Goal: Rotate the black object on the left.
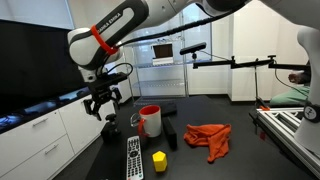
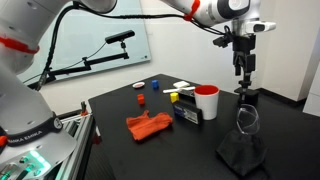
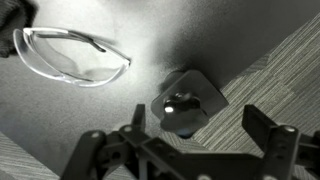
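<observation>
On the table [image 3: 90, 110] the glasses [image 3: 70, 55] lie at ten o'clock of the black object [image 3: 185, 103] in the wrist view. In an exterior view the remote control [image 1: 133, 158] lies at seven o'clock of the mug [image 1: 150, 120], the cloth [image 1: 208, 140] at four o'clock, apart from it.

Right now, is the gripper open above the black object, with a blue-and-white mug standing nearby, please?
Not quite: the mug is red and white, not blue and white, as both exterior views show. The gripper is indeed open above the black object.
</observation>
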You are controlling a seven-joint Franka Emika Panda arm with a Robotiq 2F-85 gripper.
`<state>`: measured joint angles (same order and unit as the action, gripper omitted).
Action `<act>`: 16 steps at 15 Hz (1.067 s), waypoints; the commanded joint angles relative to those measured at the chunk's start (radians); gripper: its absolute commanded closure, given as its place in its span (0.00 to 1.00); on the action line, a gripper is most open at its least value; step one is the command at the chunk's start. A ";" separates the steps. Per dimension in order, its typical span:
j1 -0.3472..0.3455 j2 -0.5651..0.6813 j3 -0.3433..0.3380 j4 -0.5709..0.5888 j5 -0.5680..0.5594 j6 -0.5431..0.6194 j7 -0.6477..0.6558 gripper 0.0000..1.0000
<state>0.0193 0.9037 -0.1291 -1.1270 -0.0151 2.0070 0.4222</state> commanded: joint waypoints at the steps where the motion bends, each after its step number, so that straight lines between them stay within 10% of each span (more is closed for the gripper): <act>1: 0.007 -0.012 -0.007 -0.004 -0.009 0.007 0.014 0.00; 16: -0.009 0.083 -0.015 0.121 0.004 -0.025 0.032 0.00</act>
<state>0.0171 0.9485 -0.1502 -1.0839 -0.0148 2.0070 0.4404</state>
